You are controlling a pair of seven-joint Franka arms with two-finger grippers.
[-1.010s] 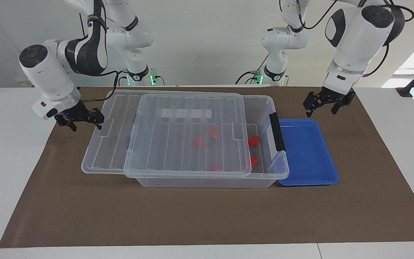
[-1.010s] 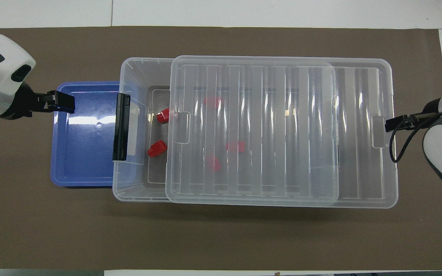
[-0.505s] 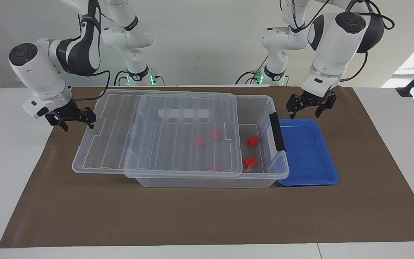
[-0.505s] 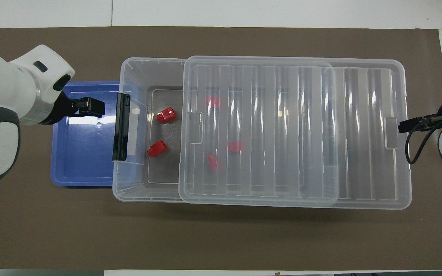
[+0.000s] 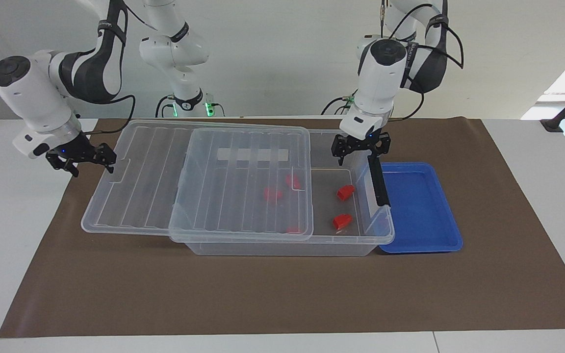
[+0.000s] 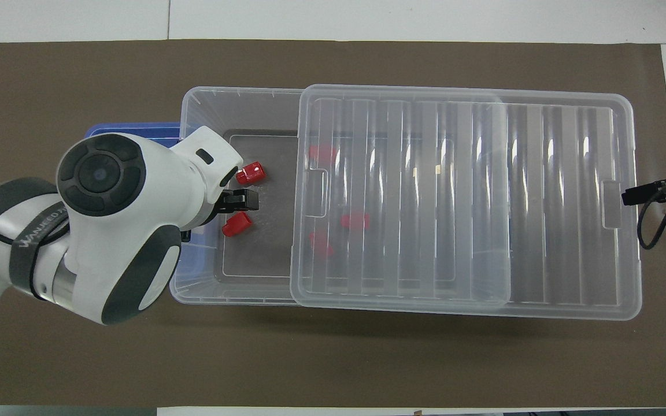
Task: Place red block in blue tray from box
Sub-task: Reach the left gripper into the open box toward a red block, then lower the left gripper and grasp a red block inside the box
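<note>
The clear box stands mid-table beside the blue tray, which is partly hidden under my left arm in the overhead view. The clear lid lies slid toward the right arm's end, leaving the latch end uncovered. Two red blocks lie in the uncovered part, and three more show through the lid. My left gripper is open over the uncovered end, between the two blocks from above. My right gripper is open at the lid's end edge.
A black latch stands on the box's end wall next to the tray, just under my left gripper. The brown mat covers the table. The lid overhangs the box toward the right arm's end.
My right gripper pulled the lid farther toward its own end, uncovering more of the box. My left gripper moved from over the tray's edge to over the uncovered end of the box.
</note>
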